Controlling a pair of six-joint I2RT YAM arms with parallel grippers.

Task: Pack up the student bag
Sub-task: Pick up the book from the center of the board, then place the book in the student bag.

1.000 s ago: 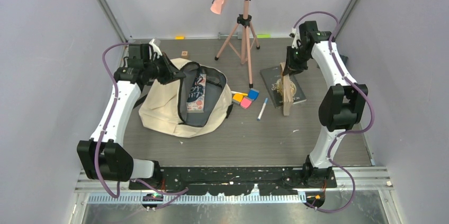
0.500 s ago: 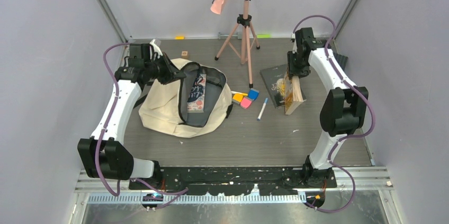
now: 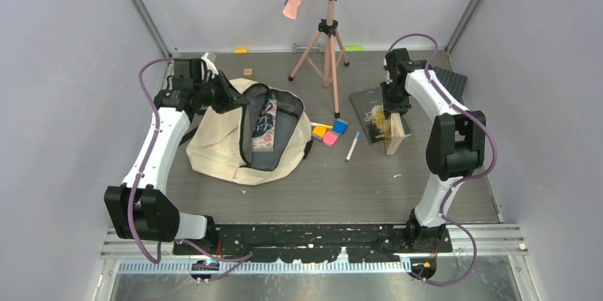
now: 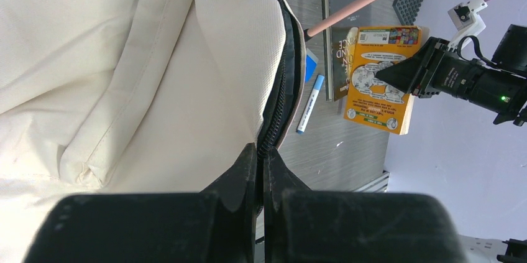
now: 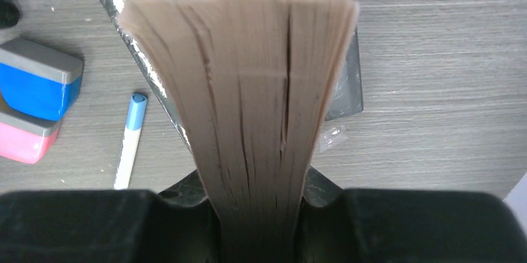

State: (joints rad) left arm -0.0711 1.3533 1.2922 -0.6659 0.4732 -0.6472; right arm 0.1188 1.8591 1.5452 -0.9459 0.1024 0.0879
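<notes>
Student bag (image 3: 220, 148): cream canvas, black zip. Paperback (image 4: 376, 89): orange-yellow cover, tan page edges. Flat book (image 3: 364, 110): dark grey. Marker (image 3: 352, 146): white, blue cap.

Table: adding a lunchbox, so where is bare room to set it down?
Bare: the near strip between the student bag, the marker and the arm bases. Crowded: around the erasers, the dark book and the right gripper's yellow book.

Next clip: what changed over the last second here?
The right gripper, clamped on the yellow paperback, moved slightly nearer the arm bases and twisted the book from edge-on to partly fanned, over the dark book. Nothing was let go. The left gripper stays shut on the zip edge of the student bag; bag and marker unmoved.
</notes>
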